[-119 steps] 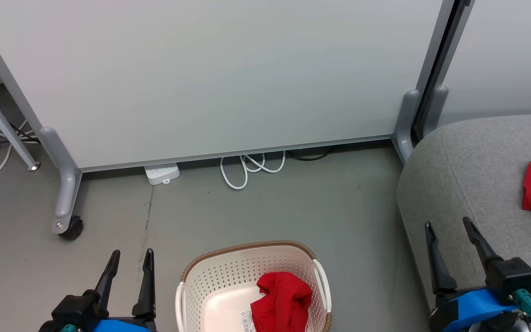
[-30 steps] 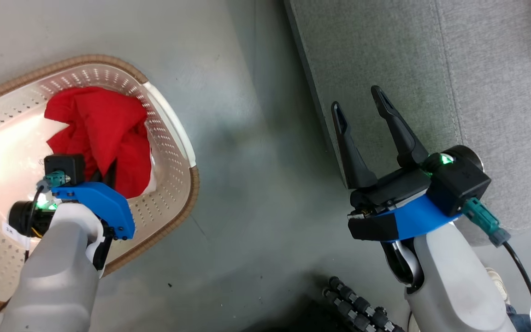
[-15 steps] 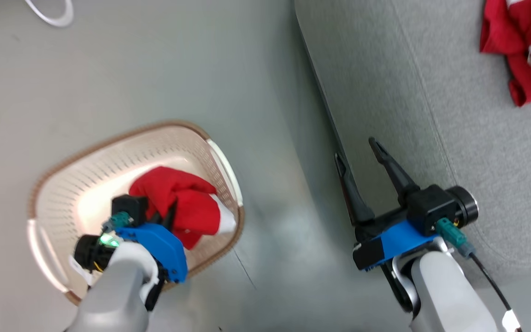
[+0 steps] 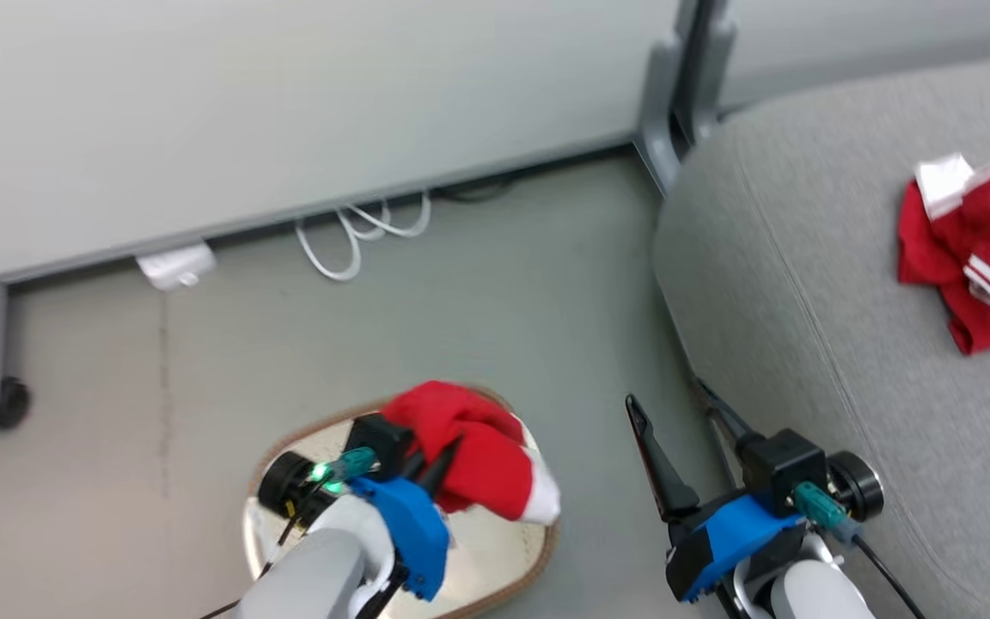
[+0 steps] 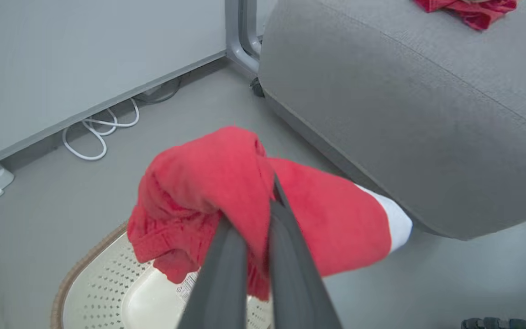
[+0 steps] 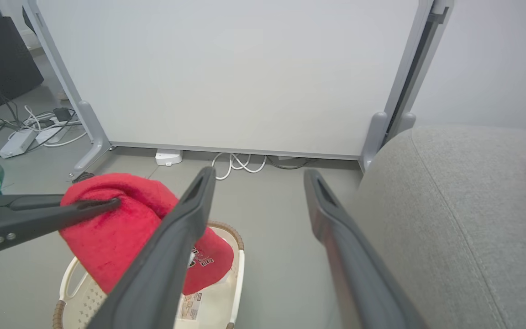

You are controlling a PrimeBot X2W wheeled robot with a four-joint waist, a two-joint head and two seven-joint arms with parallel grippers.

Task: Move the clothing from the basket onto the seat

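My left gripper [image 4: 436,454] is shut on a red garment [image 4: 482,460] of the clothing and holds it above the cream basket [image 4: 538,550]. In the left wrist view the garment [image 5: 208,183] drapes over both fingers [image 5: 290,265], its white trim hanging toward the seat [image 5: 404,100], with the basket [image 5: 103,292] below. My right gripper [image 4: 667,397] stands open and empty beside the grey seat [image 4: 804,301]. A second red garment [image 4: 976,258] with white stripes lies on the seat. In the right wrist view the right gripper [image 6: 259,173] is spread wide, with the held garment [image 6: 117,233] at the left.
A pale partition panel [image 4: 289,103] stands behind on grey feet, one with a caster [image 4: 5,402]. A white power strip [image 4: 173,266] and looped white cable [image 4: 357,241] lie on the grey floor [image 4: 504,301] at its base.
The head camera has tilted up. My left gripper has lifted the red garment out of the basket. The right gripper stays open.
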